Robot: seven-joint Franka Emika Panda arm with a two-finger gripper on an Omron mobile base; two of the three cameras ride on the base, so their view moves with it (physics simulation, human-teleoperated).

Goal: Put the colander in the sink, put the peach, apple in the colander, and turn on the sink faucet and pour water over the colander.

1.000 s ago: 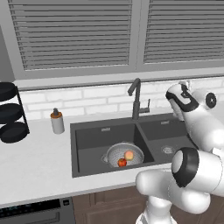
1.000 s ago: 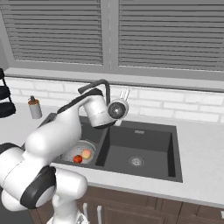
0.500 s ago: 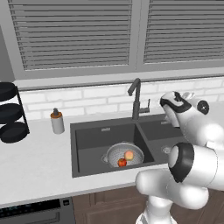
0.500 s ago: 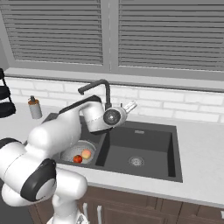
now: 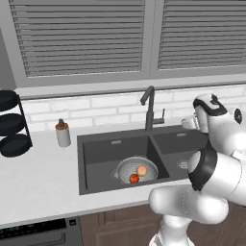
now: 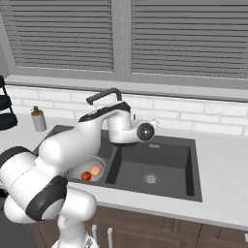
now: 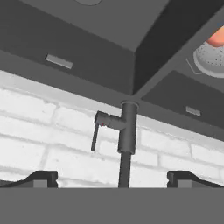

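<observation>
Faucet [image 5: 150, 109] stands at the back edge of the sink [image 5: 96, 149], right where the two basins meet. Its small side handle [image 7: 96, 132] is a thin bar that sticks out from the post and points up along it. In the hand view the post sits straight ahead, in the middle between the two dark tips, and the handle is a little to one side of it. The gripper [image 7: 112, 178] has its jaws spread wide with nothing in them. Peach [image 5: 141, 170] and apple [image 5: 134, 178] already lie in the colander [image 5: 126, 166] in the left basin, so I think the handle comes next.
</observation>
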